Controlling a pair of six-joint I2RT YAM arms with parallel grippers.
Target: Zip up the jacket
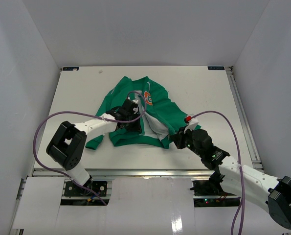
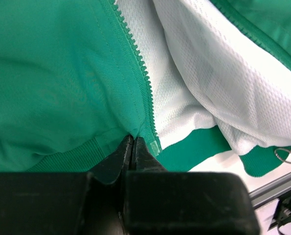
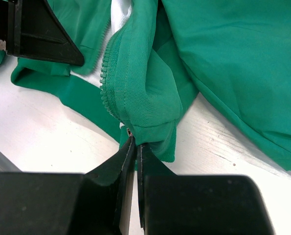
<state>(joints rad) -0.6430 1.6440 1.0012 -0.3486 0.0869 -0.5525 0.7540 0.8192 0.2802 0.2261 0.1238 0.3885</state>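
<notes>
Green jacket (image 1: 157, 105) lies open on the table (image 1: 209, 98). My right gripper (image 3: 135, 146) pinches its zipper-edge hem corner; my left gripper (image 2: 132, 147) sits at the other hem, grip unclear. Slack fabric could slip, leaving zipper ends misaligned

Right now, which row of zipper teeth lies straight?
The zipper row at the left gripper, running along flat fabric; the row at the right gripper curves over a bunched fold.
</notes>
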